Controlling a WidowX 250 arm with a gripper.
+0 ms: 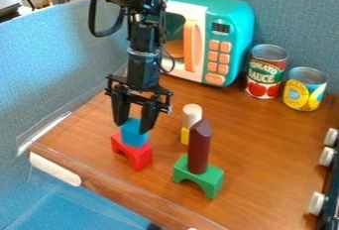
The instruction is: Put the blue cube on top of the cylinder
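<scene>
The black gripper [134,125] hangs down left of centre, low over the blue cube [134,136], and covers part of its upper sides. This cube stands on a red arch block [138,155], and I cannot tell whether it is gripped. To the right and a little farther back, a white cylinder [192,114] stands upright on a yellow block [185,136], which is partly hidden behind a dark red pillar.
The dark red pillar [198,149] rises from a green arch block [210,179], near the front. Behind stand a teal toy microwave [232,21], a red tomato can [266,71] and a yellow can [305,88]. White knobs [326,156] line the right edge.
</scene>
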